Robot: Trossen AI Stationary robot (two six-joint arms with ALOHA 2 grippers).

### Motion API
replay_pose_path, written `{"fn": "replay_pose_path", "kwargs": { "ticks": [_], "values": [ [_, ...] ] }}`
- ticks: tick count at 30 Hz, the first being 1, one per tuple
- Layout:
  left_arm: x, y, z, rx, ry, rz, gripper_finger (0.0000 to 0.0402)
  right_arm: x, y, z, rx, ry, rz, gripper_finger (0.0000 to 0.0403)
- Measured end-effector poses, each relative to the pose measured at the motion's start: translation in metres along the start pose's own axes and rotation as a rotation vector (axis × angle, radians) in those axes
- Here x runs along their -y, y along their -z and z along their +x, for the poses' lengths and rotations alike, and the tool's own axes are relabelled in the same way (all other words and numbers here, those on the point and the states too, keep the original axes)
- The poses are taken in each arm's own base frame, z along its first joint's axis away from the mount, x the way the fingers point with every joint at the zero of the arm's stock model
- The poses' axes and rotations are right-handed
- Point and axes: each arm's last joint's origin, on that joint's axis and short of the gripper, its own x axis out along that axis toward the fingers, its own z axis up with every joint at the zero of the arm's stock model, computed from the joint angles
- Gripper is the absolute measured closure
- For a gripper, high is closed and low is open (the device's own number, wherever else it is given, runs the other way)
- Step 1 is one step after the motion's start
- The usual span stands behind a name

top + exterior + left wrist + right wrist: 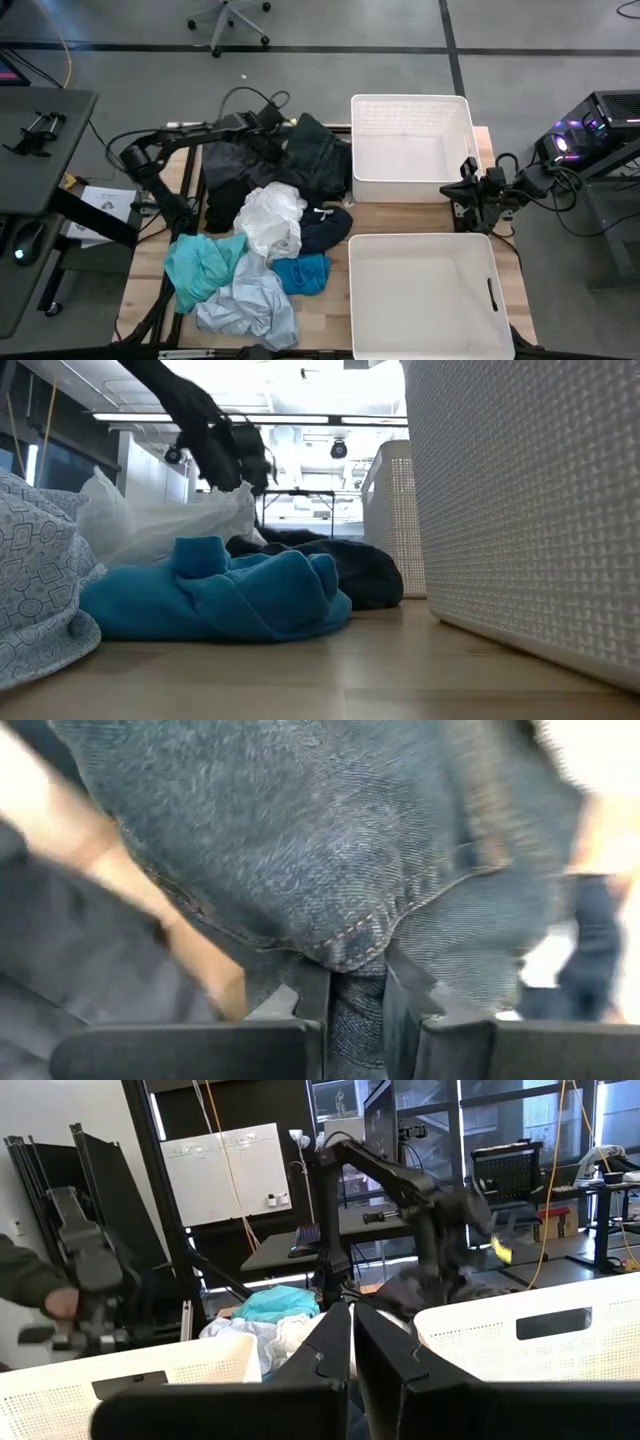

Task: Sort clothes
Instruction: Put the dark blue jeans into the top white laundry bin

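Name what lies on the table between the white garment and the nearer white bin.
In the high view, a navy garment lies between the white garment and the nearer bin.

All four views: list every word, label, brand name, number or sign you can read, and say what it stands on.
No text can be read in any view.
Paper sheet beside the table's left edge: a printed mark, too small to read.
White boards in the room behind: no legible writing.
Dark denim garment in the left end effector: no label shows.
White bins: unmarked.
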Motion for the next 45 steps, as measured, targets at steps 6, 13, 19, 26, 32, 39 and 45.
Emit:
{"fn": "replay_pose_path", "kwargs": {
  "ticks": [6,13,19,26,32,39,45],
  "values": [
    [0.019,0.005,-0.048,0.116,0.106,0.05,0.0371,0.0,0.0,0.0,-0.001,0.0,-0.001,0.0398],
    [0.042,0.01,-0.105,0.32,0.196,0.046,0.0371,0.0,0.0,0.0,-0.002,0.0,-0.002,0.0398],
    [0.076,-0.016,-0.172,0.598,0.282,0.143,0.0372,0.0,0.0,0.0,-0.002,0.0,-0.002,0.0398],
    [0.121,-0.061,-0.242,0.987,0.388,0.334,0.0372,0.0,0.0,0.0,-0.002,0.0,-0.002,0.0398],
    [0.15,-0.109,-0.23,1.065,0.53,0.46,0.0372,0.0,0.0,0.0,-0.002,0.0,-0.002,0.0398],
    [0.159,-0.151,-0.141,0.882,0.589,0.438,0.0372,0.0,0.0,0.0,-0.002,0.0,-0.002,0.0398],
    [0.15,-0.171,-0.055,0.784,0.538,0.375,0.0372,0.0,0.0,0.0,-0.002,0.0,-0.002,0.0398]
  ]
}}
